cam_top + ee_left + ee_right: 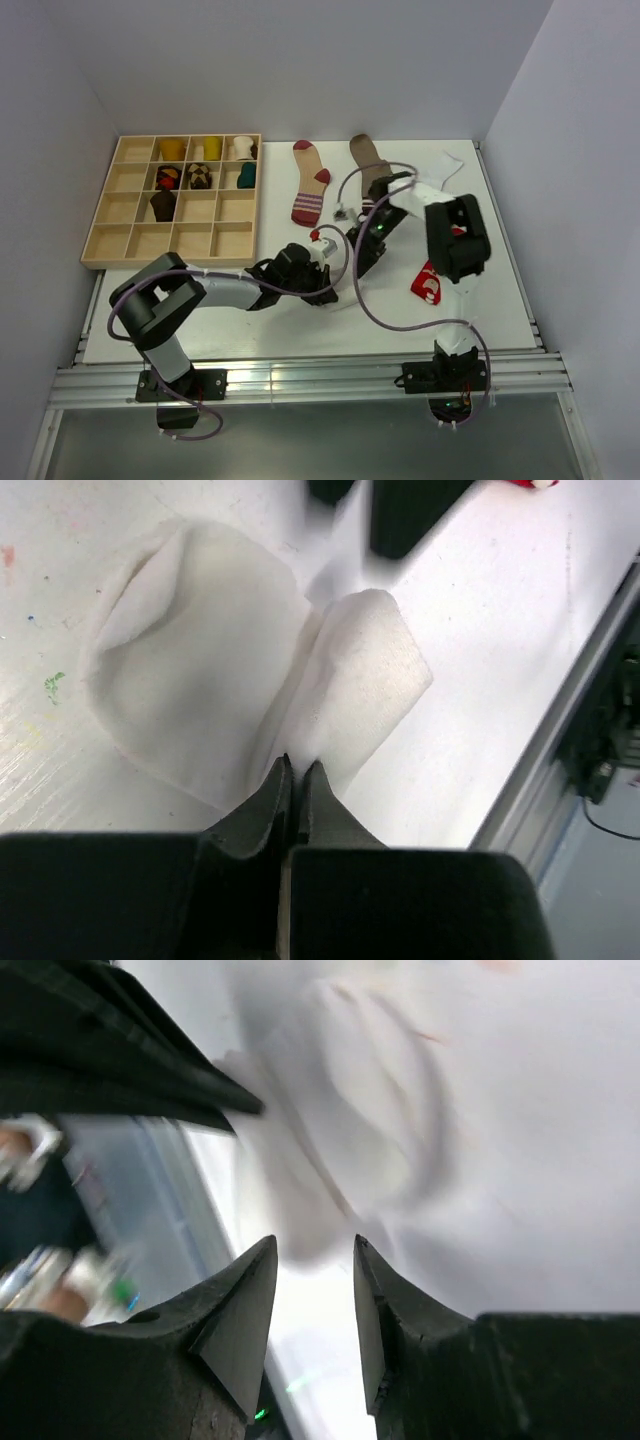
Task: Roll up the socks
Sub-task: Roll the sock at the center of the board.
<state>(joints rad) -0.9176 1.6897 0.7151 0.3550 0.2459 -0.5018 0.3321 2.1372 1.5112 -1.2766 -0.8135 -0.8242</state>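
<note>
The white counter [500,630] bears a plain white soft fabric sock [200,670], lying just ahead of the left hand [297,768], which we find clamped on its folded edge. The right hand [313,1245] stands apart, near that sock. We judge a firm pinch and even turning will roll it tight.

Left arm [165,300]: grey links, black joints. Right arm [455,245]: white links, black joint housings. Greyish-purple cables [372,312] along both. Black bases [445,375]. Left gripper [297,768], right gripper [315,1250]: matte black wedge fingers, tapering to tips.
</note>
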